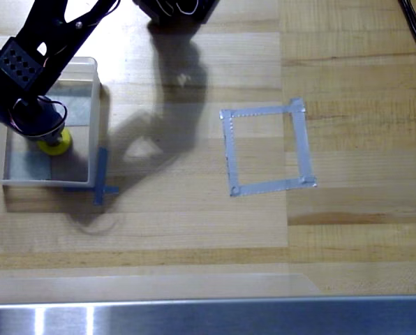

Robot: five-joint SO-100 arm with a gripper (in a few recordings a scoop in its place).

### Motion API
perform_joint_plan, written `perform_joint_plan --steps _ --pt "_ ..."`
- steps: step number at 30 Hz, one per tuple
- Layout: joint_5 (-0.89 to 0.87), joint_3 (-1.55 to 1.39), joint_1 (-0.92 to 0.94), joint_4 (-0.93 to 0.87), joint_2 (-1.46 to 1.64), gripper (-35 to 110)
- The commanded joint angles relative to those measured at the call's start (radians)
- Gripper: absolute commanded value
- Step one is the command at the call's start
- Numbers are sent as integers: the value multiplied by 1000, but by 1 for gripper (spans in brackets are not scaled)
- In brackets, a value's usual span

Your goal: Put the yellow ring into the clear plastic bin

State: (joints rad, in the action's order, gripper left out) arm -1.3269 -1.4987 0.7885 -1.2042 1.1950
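Overhead view. The black arm reached in from the upper left of the frame, its gripper [47, 136] down inside the clear plastic bin [95, 91] at the left edge. The yellow ring [54, 145] sat at the gripper's tip, over the bin's floor near the middle, slightly toward the lower right wall. Jaws hidden under the wrist body; I could not tell whether they were clamped on the ring or already parted, nor whether the ring rested on the base or hung just above it.

Progress, as judged: carry done, ring within the bin's walls. Left to do: release, if not yet released, then lift clear.

Edges and room: bin walls closed in on all sides of the gripper, the right wall and lower wall near the ring; straight up looked the safest exit. Blue tape marks [102, 183] lay at the bin's lower right corner. The grey tape square outline [229, 150] lay well apart, right of centre. Wooden table [194, 230] open between them; metal strip [208, 317] along the bottom edge.
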Motion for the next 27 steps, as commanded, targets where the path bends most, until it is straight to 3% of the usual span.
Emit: perform_joint_plan --steps 1,9,17,22,27 --pt "0 12 -5 -40 201 19" --pt "-6 3 -91 -140 535 18" --pt "-11 -106 -411 -327 684 18" --pt "-143 -313 -635 -301 801 18" --pt "-305 -601 -764 -149 1006 18"
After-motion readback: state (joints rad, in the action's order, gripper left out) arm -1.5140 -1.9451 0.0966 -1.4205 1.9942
